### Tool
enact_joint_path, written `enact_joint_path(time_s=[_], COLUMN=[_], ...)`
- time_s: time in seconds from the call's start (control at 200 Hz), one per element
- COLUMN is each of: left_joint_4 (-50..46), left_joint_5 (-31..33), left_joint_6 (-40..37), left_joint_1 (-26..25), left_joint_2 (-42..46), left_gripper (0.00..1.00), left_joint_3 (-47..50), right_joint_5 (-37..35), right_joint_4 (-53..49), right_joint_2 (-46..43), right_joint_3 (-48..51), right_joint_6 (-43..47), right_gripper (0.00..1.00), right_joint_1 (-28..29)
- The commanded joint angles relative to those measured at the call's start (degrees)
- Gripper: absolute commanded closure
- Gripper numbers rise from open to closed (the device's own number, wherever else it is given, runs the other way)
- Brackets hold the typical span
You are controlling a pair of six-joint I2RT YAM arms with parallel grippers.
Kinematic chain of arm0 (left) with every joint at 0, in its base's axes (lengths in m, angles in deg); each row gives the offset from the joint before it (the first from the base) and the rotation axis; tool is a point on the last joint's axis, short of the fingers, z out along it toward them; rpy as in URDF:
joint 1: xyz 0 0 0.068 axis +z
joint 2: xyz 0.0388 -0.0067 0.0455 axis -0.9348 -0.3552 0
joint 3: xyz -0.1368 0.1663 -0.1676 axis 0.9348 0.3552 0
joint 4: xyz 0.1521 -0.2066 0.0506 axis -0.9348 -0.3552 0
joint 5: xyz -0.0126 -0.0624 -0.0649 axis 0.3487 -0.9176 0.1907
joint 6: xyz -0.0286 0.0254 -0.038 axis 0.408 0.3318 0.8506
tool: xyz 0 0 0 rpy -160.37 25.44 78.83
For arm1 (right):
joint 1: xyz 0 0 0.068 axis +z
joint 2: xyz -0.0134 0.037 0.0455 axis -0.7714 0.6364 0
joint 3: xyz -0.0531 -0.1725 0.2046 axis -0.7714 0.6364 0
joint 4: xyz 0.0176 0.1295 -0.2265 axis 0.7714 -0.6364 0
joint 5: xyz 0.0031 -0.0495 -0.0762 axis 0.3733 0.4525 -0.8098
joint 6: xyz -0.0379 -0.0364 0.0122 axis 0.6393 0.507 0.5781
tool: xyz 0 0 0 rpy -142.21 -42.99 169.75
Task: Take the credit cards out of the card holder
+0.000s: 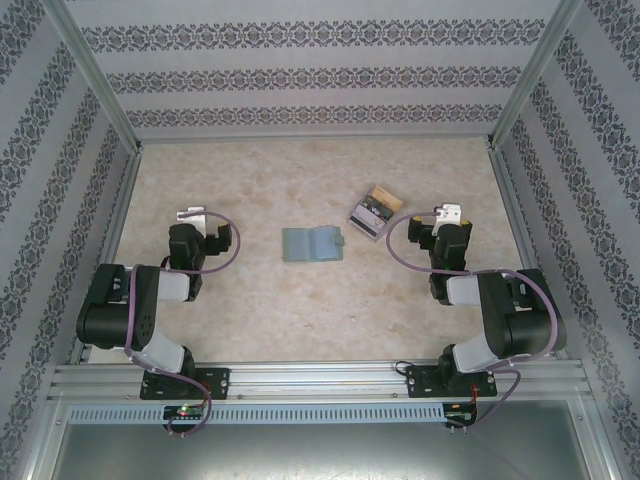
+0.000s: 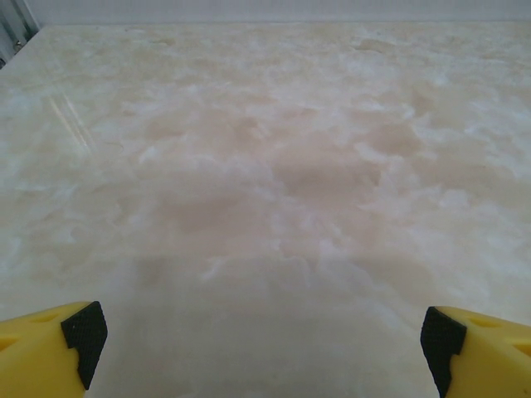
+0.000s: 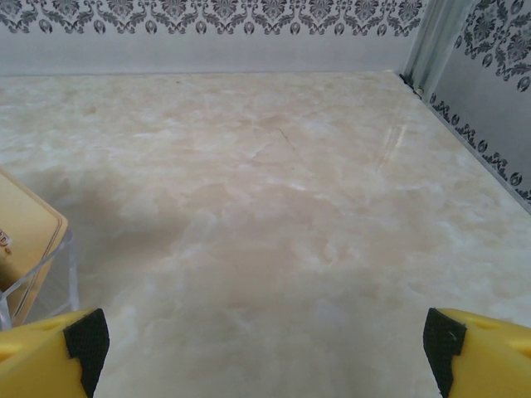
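Both arms reach in from the near edge over the beige marbled table (image 1: 300,320). The left gripper (image 1: 190,215) is well off to the left of the card holder, jaws spread wide, nothing between its yellow fingertips (image 2: 50,348). The right gripper (image 1: 450,213) is well off to the holder's right, also wide and empty. The card holder (image 1: 312,245), a small soft sage-green wallet, lies flat mid-table between the two, touching neither. The credit cards (image 1: 375,212), a little lilac-grey and black pile with a tan one at the far end, lie just past the holder's far right corner, apart from it.
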Motion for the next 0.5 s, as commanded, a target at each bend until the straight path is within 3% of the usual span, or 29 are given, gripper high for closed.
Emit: enact_joint_path(time_s=[0.0, 0.495], left_joint_4=[0.18, -0.55], left_joint_5=[1.03, 0.23], left_joint_6=[-0.49, -0.84], left_joint_1=[-0.43, -0.43], left_joint_2=[-0.19, -0.35], left_gripper=[0.01, 0.01], left_joint_3=[-0.72, -1.20], right_joint_5=[-1.88, -1.85], right_joint_4=[0.79, 0.79], right_joint_2=[0.39, 0.47], right_joint_3=[-1.03, -1.03], right_joint_6=[-1.19, -1.20], right_gripper=[0.02, 0.02], right_joint_1=[-0.56, -0.54])
